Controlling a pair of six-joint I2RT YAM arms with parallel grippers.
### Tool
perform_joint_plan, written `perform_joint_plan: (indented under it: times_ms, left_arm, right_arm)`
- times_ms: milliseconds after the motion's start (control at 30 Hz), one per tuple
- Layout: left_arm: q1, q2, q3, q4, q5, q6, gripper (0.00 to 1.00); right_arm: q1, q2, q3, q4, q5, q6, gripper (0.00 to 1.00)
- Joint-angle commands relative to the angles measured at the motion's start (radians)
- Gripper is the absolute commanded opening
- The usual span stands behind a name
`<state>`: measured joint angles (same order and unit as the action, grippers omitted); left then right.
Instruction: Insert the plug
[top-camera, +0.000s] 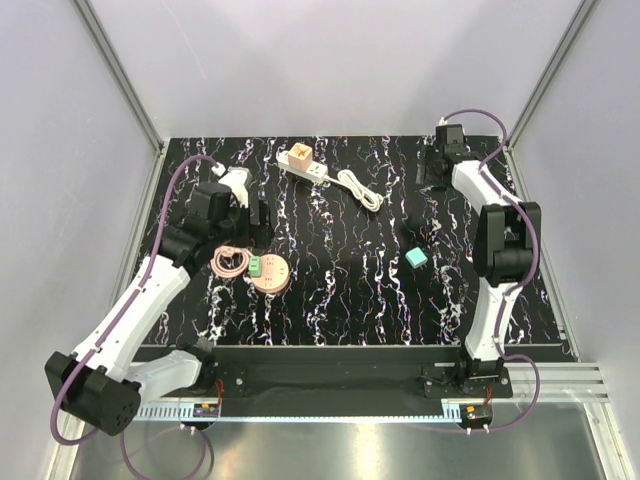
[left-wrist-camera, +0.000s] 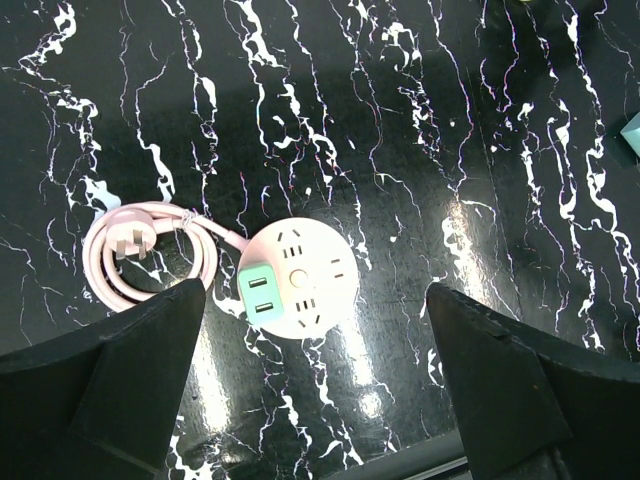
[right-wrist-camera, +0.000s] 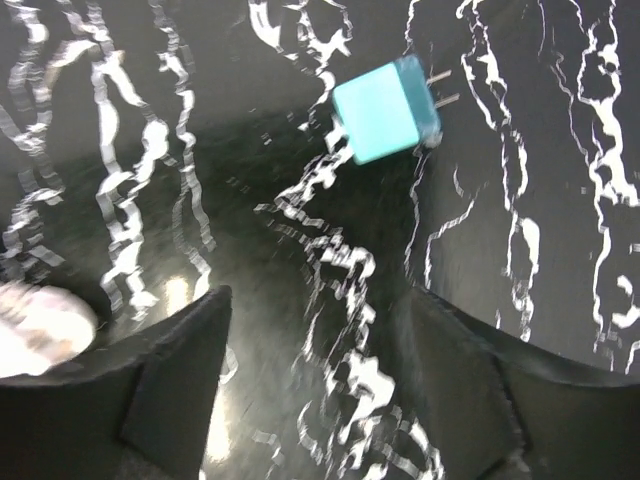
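Both jaws hang released: left over the round socket (left-wrist-camera: 300, 278), likely to steady it, right near the teal plug (right-wrist-camera: 385, 108), likely to grasp it.

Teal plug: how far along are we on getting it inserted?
Done: nothing is inserted; the teal plug lies loose on the table, prongs bare. In hand: the right pincer is open and empty, aimed at the plug but short of it; the left pincer hangs open over the round pink socket hub. Left: grasp the plug, carry it over, push it into a socket.
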<state>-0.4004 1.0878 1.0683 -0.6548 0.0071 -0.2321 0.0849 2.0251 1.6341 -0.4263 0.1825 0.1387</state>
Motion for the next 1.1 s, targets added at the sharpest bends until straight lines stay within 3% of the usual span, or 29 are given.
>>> perform_joint_plan:
  times_ms: [0, 100, 267, 433, 700, 1067]
  left_arm:
    - [-0.008, 0.000, -0.010, 0.049, -0.028, 0.020, 0.99]
    - [-0.008, 0.012, -0.002, 0.046, -0.022, 0.020, 0.99]
    - [-0.008, 0.011, -0.002, 0.047, -0.022, 0.023, 0.99]
    - [-0.008, 0.012, -0.002, 0.046, -0.012, 0.024, 0.99]
    - [-0.008, 0.023, -0.001, 0.046, 0.021, 0.027, 0.99]
    - [-0.008, 0.017, -0.001, 0.044, 0.004, 0.033, 0.99]
  right_arm:
    - [-0.028, 0.056, 0.099, 0.012, 0.018, -0.085, 0.74]
    - [-0.036, 0.130, 0.167, 0.008, 0.038, -0.027, 0.67]
    - [-0.037, 0.207, 0.231, 0.006, 0.169, 0.126, 0.71]
    - [-0.039, 0.262, 0.288, -0.003, 0.183, 0.343, 0.75]
    - [-0.039, 0.319, 0.320, -0.019, 0.255, 0.677, 0.71]
    - [-0.042, 0.432, 0.512, -0.137, 0.324, 0.682, 0.72]
